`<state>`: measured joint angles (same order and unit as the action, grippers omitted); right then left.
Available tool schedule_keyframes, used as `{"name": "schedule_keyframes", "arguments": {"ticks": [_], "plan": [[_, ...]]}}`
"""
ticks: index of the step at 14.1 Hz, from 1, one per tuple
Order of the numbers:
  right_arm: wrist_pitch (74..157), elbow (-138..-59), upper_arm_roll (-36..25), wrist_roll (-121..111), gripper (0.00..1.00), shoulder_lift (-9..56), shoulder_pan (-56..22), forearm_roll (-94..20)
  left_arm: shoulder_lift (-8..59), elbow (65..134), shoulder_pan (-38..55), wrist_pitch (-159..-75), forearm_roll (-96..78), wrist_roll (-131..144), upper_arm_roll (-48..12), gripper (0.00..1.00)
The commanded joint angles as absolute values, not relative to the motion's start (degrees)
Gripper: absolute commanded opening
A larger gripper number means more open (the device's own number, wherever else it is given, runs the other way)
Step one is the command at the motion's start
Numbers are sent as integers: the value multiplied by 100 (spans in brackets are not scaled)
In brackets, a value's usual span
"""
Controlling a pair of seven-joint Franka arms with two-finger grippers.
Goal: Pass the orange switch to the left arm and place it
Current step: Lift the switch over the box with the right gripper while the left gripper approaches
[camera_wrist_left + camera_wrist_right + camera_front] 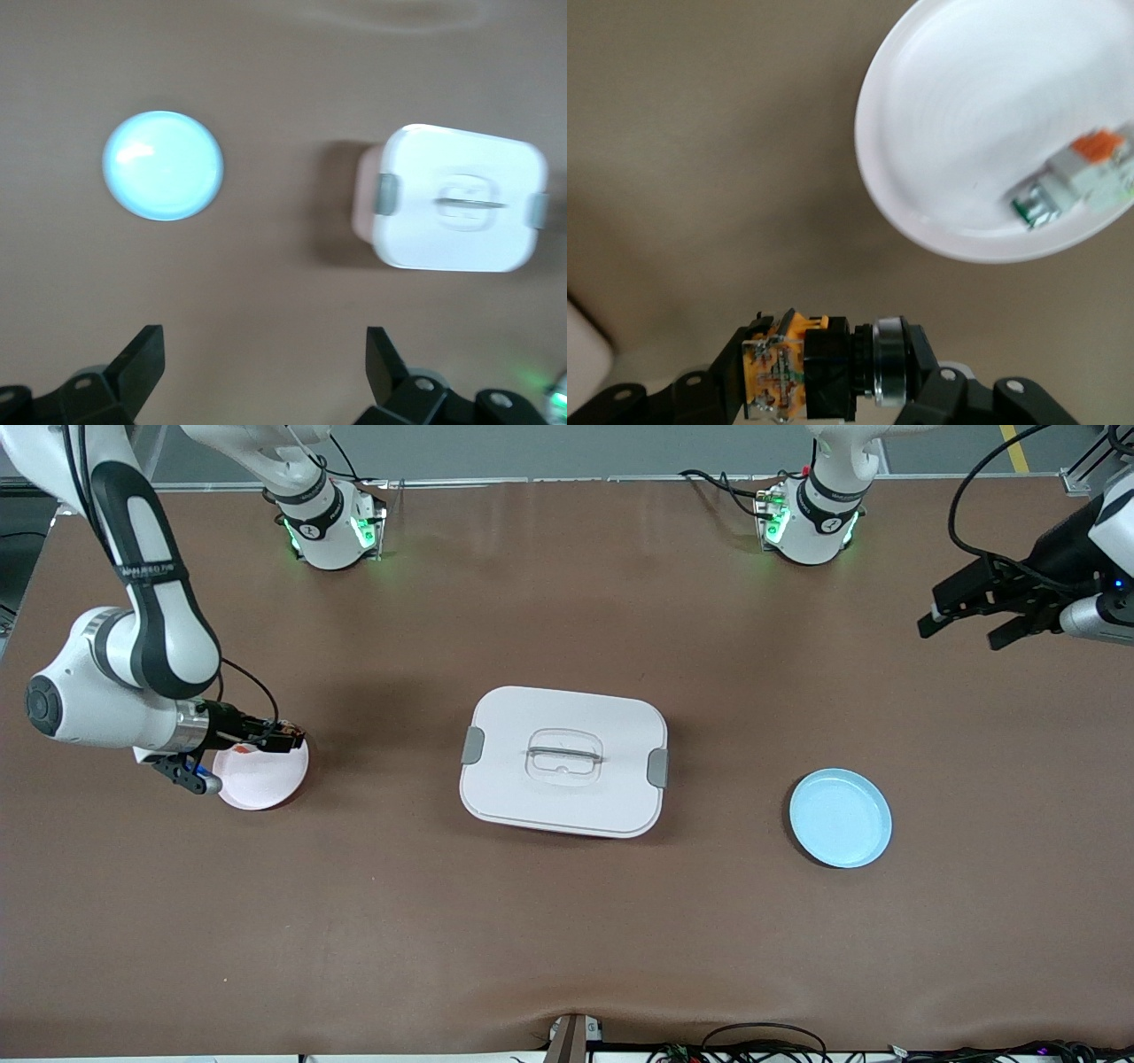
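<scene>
The orange switch [819, 370], a black body with an orange block and a silver ring, lies crosswise between the jaws of my right gripper [828, 376], which is shut on it. In the front view that gripper [285, 737] hangs over the edge of a white plate [261, 786] at the right arm's end of the table, the switch [280, 736] showing at its tip. The white box [563, 762] with grey latches stands mid-table. My left gripper [961, 634] is open and empty, raised over the left arm's end of the table; its fingers [142, 359] frame bare table.
A small white piece with a green tip and orange top [1074, 180] lies in the white plate [966, 133]. A light blue plate [840, 817] sits between the box and the left arm's end; it also shows as a blue plate [162, 166] beside the box [456, 199].
</scene>
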<state>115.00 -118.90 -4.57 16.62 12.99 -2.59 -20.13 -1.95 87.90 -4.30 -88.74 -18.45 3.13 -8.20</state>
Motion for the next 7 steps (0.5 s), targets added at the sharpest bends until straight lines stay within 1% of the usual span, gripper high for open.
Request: {"name": "schedule_keyframes", "arguments": {"ticks": [1, 5, 7], "plan": [[11199, -11709, -466, 3019, 0, 1028, -833, -2144, 17, 8701, -457, -8982, -2616, 193, -826, 100], [10820, -11032, -466, 4567, 0, 1037, -1545, -2566, 342, 8701, -457, -9184, -3803, 176, -817, 100], [10793, -10698, -466, 5384, 0, 1072, -1897, -2750, 413, 8701, -379, -9316, -3955, 167, -826, 100]]}}
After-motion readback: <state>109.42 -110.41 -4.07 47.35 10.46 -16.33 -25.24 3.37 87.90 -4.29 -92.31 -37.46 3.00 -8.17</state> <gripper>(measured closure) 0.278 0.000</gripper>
